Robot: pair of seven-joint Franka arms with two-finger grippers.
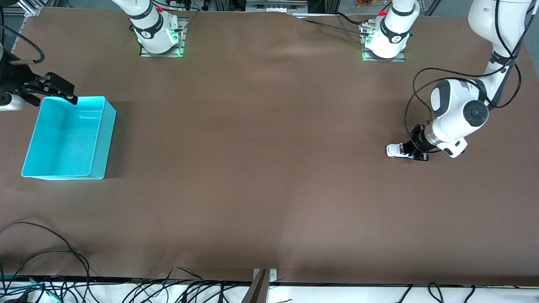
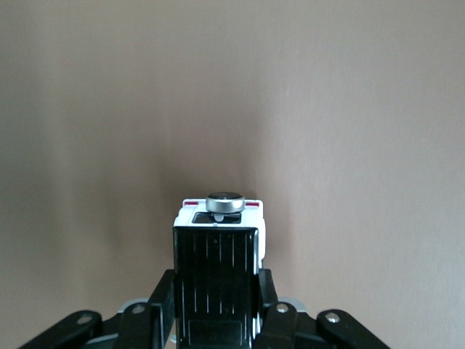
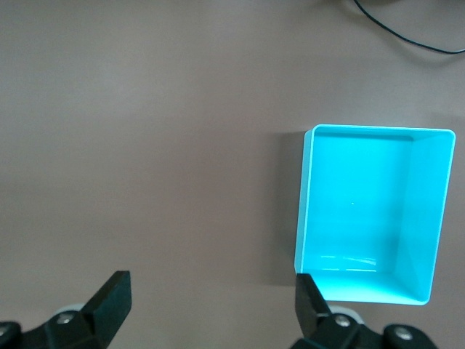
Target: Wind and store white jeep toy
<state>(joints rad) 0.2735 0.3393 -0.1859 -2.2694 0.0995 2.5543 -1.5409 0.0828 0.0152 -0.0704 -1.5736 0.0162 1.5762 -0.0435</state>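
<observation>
Okay, starting at the right arm's end of the brown desk (image 1: 252, 168): my right hand (image 1: 50, 90) hangs over the rim of the turquoise rectangular plastic bin (image 1: 67, 136), fingers (image 3: 109, 302) spread wide apart, gripping nothing. My right arm waits there. Bin sits open side up on the desk, nothing inside it.

Middle of the desk is just brown surface. Some black cables (image 1: 42, 256) trail along the desk edge nearest the front camera.

Toward the left arm's end: my left hand (image 1: 414, 149) is low at the desk, clamped tight on the small boxy white jeep toy with black roof (image 1: 398, 150). Jeep sits on the desk, wheels down, well apart from the bin. In the left wrist view my fingers (image 2: 272, 320) press both sides of the jeep (image 2: 218, 240), black roof showing between them, a small round silver spare wheel (image 2: 224, 202) at its rear end.
</observation>
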